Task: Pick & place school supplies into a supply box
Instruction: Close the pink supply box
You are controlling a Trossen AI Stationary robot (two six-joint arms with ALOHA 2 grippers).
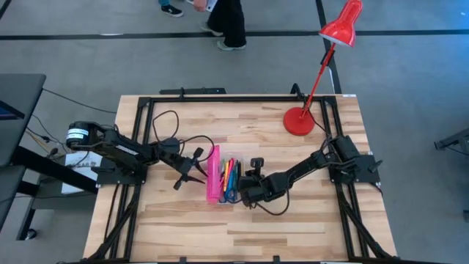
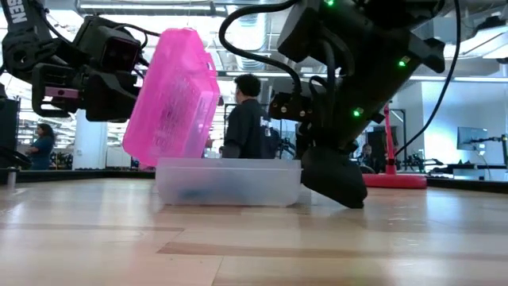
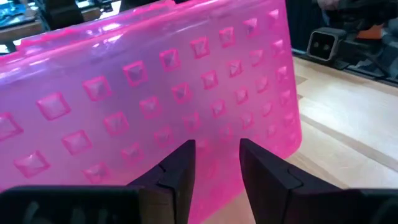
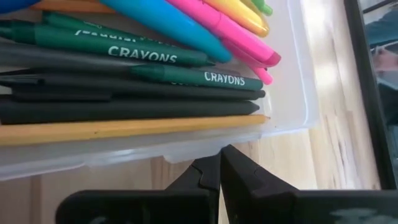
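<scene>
The pink lid [image 1: 213, 174] is faced by the parted left gripper [image 3: 214, 165]; contact is unclear. The closed, empty right gripper [image 4: 219, 169] is set beside the clear base [image 4: 292, 87].

light: bright, even, from ceiling strips behind my pink lid [image 2: 171, 95] | shadows: soft under my arms | glare: window haze | blur: my own fingers [image 3: 180, 171], nearest crayons [image 4: 124, 56]

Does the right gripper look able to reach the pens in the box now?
Probably yes: the pink lid stands raised, leaving the pens uncovered, and the shut right gripper sits at the box's edge.
</scene>
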